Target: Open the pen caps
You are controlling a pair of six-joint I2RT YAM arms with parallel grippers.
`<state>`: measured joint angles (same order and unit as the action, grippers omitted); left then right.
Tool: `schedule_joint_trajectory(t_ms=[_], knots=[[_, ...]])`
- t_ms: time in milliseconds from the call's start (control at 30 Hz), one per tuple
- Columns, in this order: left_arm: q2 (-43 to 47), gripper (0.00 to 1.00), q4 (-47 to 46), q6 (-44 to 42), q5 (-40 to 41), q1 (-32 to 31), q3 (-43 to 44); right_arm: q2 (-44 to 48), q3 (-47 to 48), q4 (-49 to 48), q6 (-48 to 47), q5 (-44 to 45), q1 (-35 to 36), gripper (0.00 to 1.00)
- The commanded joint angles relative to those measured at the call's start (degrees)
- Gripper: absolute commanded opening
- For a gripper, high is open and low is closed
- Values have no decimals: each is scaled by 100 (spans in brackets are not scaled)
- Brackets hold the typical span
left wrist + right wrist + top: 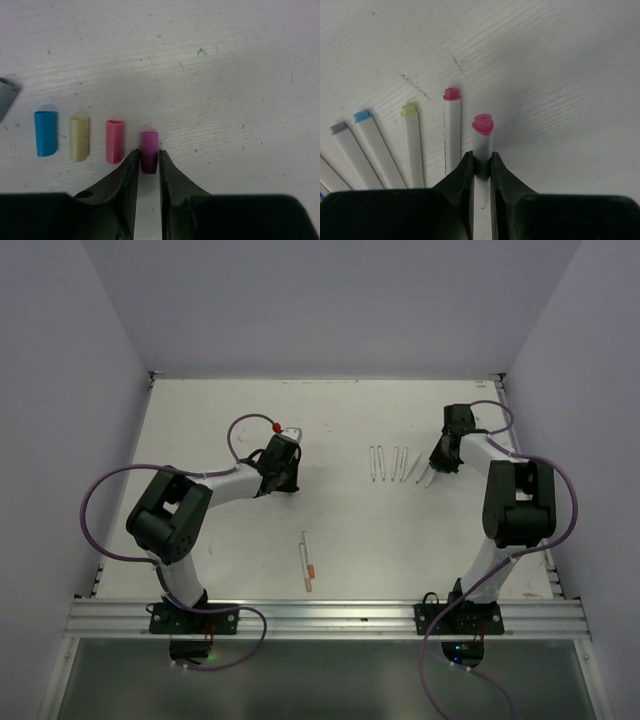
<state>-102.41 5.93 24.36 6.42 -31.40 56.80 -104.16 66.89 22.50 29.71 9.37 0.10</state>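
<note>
In the left wrist view, loose pen caps lie in a row on the white table: blue (pixel 45 133), yellow (pixel 79 138), pink (pixel 114 141) and magenta (pixel 149 149). My left gripper (pixel 149 157) stands narrowly open, and the magenta cap lies on the table between its fingertips. My right gripper (pixel 482 162) is shut on a white pen with a pink end (pixel 483 126), tilted above the table. Beside it lie uncapped pens with red (pixel 452 131), yellow (pixel 412 142), blue (pixel 371 137) and grey (pixel 347 145) ends. The top view shows the left gripper (pixel 291 438) at centre left and the right gripper (pixel 428 478) at right.
A grey cap (pixel 6 97) shows at the left edge of the left wrist view. Two pens (pixel 307 562) lie near the front centre, one with an orange end. Several pens (pixel 386 462) lie in a row left of the right gripper. Purple cables (pixel 100 490) loop from both arms.
</note>
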Motion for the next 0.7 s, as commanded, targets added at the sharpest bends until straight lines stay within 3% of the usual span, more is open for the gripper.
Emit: schedule_joint_trajectory(t_ms=[0, 133, 233, 433, 667], knots=[[-51, 25, 110, -124, 299, 55, 200, -78, 149, -149, -27, -23, 8, 4], [-77, 26, 136, -159, 360, 72, 235, -113, 131, -185, -27, 13, 16, 4], [-42, 33, 136, -168, 404, 64, 244, -113, 122, -229, -62, -49, 8, 8], [379, 45, -4, -151, 440, 72, 86, 273, -80, -369, -106, 100, 8, 28], [1327, 59, -259, -37, 457, 64, -344, 774, -71, -133, -273, 346, 8, 39]])
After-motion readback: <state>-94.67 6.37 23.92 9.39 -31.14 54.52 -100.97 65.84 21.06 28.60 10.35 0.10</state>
